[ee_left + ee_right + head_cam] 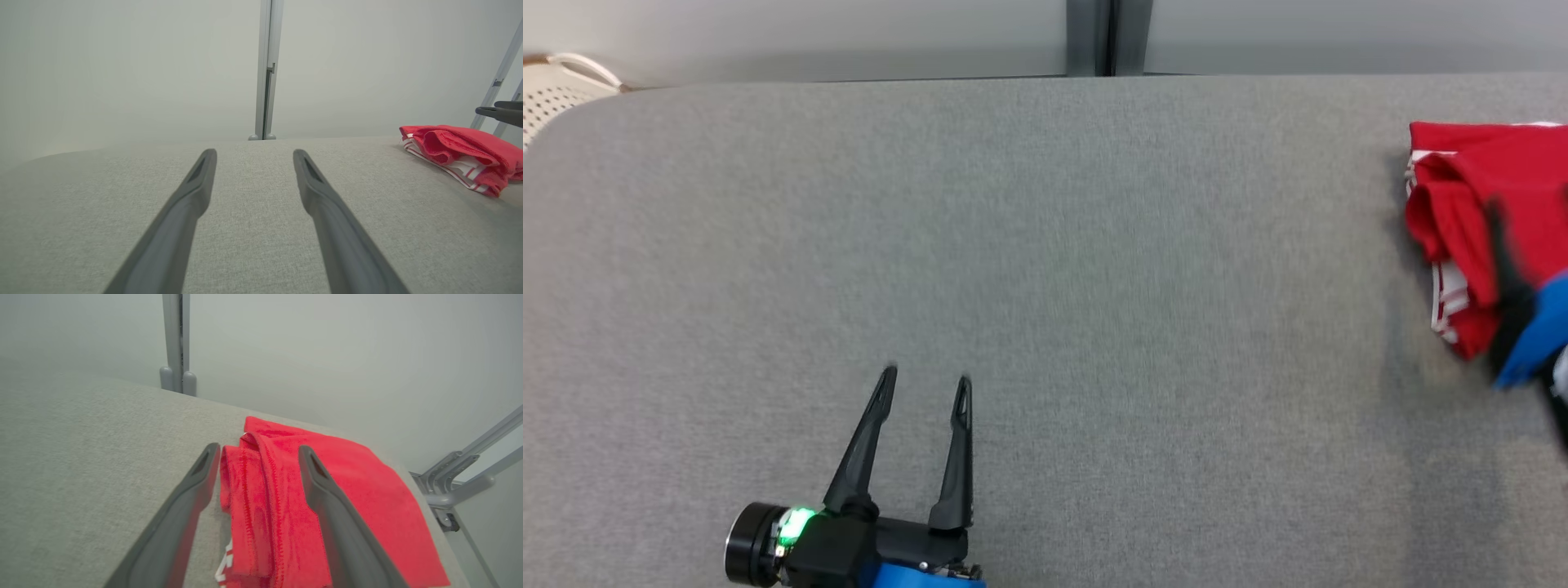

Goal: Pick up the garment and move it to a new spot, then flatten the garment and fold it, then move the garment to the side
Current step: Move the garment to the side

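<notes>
The grey cloth-covered counter (pixel 1045 286) spreads wide in front of me, its far edge against a pale wall. Most of its surface is bare fabric.

The garment (pixel 1478 212) lies on the counter at my far right, close to the right-hand edge and nearer the back than the front. It is red with white stripes showing along the lower layers, and it is folded into a compact stack with a rolled fold along its left side. From my left wrist it reads as a low, flat bundle (pixel 457 155) lying on the cloth.

My right hand (pixel 258 450) hangs over the garment with its two fingers spread wide apart. The rolled fold lies below, in the gap between them, and neither finger pinches it. My left wrist view shows those fingers (pixel 498 112) in the air above the bundle, clear of it. In the head view this hand is blurred at the right border.

My left hand (pixel 926 377) is low over the counter at the front left, well apart from the garment. Its fingers are spread too, with only bare cloth between them, and a green light glows at the wrist.

A grey upright post (pixel 1107 37) stands behind the counter's far edge, about the middle. A white perforated basket (pixel 556 90) peeks in beyond the far left corner.
</notes>
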### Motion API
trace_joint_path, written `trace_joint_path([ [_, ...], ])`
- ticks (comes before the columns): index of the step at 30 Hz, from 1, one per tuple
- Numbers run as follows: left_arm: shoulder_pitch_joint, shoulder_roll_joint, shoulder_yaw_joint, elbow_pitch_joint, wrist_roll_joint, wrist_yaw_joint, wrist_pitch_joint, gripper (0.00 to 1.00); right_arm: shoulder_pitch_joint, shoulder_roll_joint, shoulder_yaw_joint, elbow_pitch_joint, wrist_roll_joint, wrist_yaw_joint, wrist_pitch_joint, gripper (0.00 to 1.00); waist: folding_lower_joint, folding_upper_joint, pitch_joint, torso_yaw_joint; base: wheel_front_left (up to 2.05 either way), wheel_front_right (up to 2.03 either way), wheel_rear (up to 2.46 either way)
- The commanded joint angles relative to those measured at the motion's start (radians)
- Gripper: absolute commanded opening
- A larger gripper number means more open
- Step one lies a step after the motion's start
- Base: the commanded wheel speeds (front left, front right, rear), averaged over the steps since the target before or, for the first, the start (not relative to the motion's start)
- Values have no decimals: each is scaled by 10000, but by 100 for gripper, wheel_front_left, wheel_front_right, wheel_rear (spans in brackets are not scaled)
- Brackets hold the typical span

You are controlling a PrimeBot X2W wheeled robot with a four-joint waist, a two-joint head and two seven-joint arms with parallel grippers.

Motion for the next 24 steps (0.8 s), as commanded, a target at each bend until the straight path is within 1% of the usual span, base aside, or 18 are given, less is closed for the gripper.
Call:
trace_joint_path([
  [1,232,-2,86,201,-54,104,-42,100,566,298,251,30,338,-3,-274,100,2,2,-549,-222,0,0,0],
  [4,619,-2,223,603,-227,202,-42,100,1616,945,683,134,868,-3,-905,100,2,2,-1326,-224,0,0,0],
  [10,1522,-3,474,1251,-597,341,-44,100,3724,2152,1244,450,1296,-2,-2471,100,2,2,-2867,-252,0,0,0],
  [13,1910,-2,627,1350,-701,434,-42,100,4560,2518,1448,405,1231,-3,-2985,100,2,2,-3380,-317,0,0,0],
  [15,2158,0,680,1338,-791,406,-44,100,4990,2699,1436,172,1169,-3,-3177,100,2,2,-3580,-352,0,0,0],
  [17,2385,-1,740,1239,-910,361,-44,100,5426,2827,1315,-258,1097,-3,-3262,100,2,2,-3761,-358,0,0,0],
  [21,2784,-1,895,829,-945,173,-42,100,6515,2983,1072,-2233,1018,-3,-3273,100,2,2,-4053,-348,0,0,0],
  [24,3163,-1,1006,525,-860,23,-44,100,7310,3027,919,-3455,964,-2,-3277,100,2,2,-4259,-356,0,0,0],
])
